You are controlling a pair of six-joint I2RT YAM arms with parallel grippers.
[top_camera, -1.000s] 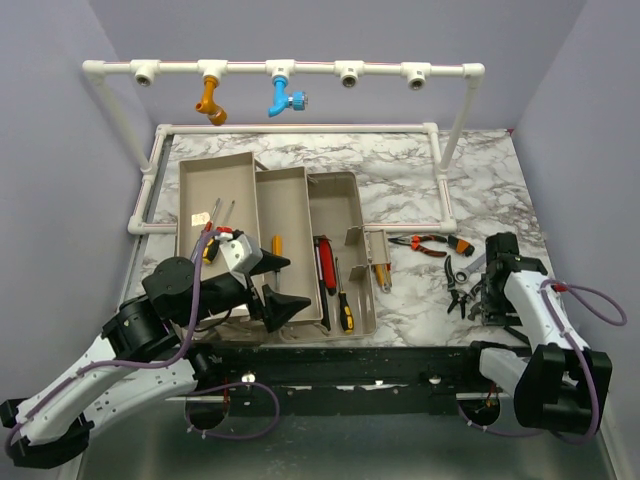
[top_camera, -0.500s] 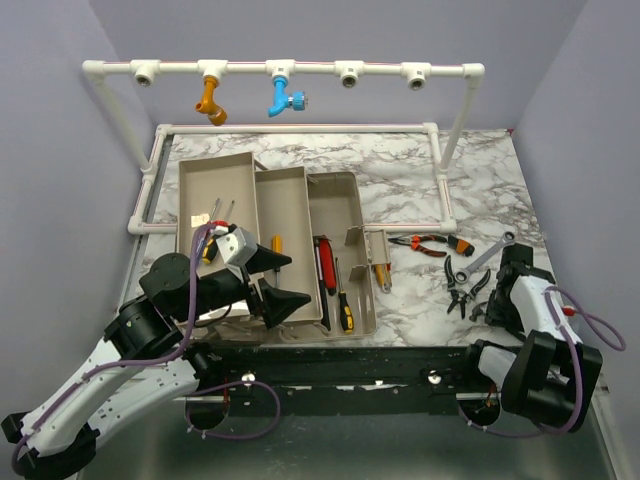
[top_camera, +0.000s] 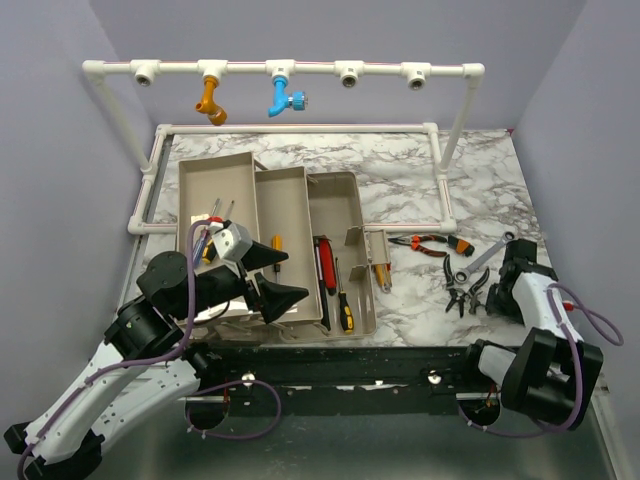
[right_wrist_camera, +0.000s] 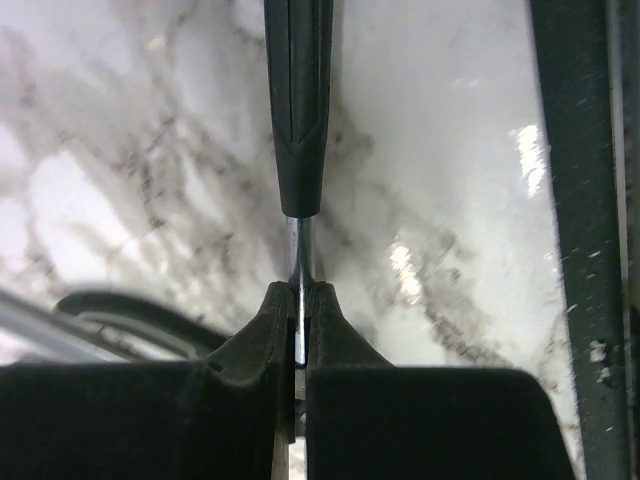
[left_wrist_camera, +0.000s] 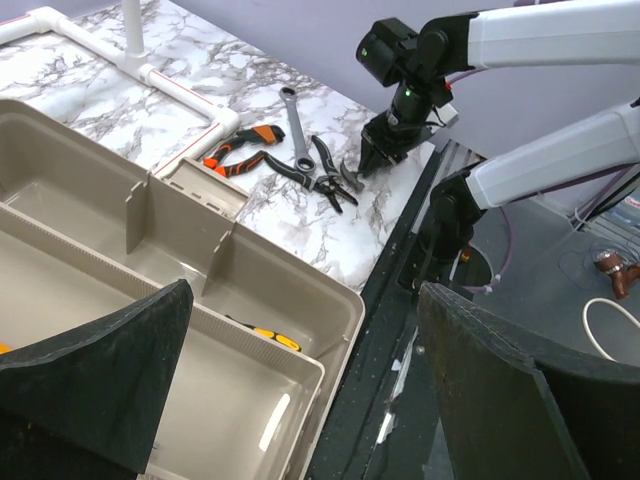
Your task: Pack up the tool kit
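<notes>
– At the right side of the surface (top_camera: 400, 185), what are the right fingers (right_wrist_camera: 262, 345) doing?

– They are pressed together on a black-handled tool (right_wrist_camera: 298, 120). They pinch its thin metal shaft just below the handle, and the tool lies flat on the marble. I think the shaft is chosen because it is narrow and gives a firm hold.

– Which tool is it exactly?

– I cannot tell. It is probably a small screwdriver, but only the handle and a piece of the shaft show.

– And the toolbox (top_camera: 340, 178)?

– It stands open at the left-centre of the surface, with its beige trays unfolded side by side. A thick red tool (top_camera: 322, 262) and a yellow-and-black screwdriver (top_camera: 343, 312) already lie in the right compartment.

– So what is left outside?

– The orange-handled pliers (top_camera: 432, 244), a wrench (top_camera: 482, 260) and the black pliers (top_camera: 458, 296) lie together near the right arm, to the right of the box.

– And the left fingers (left_wrist_camera: 100, 390)?

– They are spread wide and hold nothing. They hover over the near trays, perhaps ready to receive the tool, since the box is far from the right arm.
</notes>
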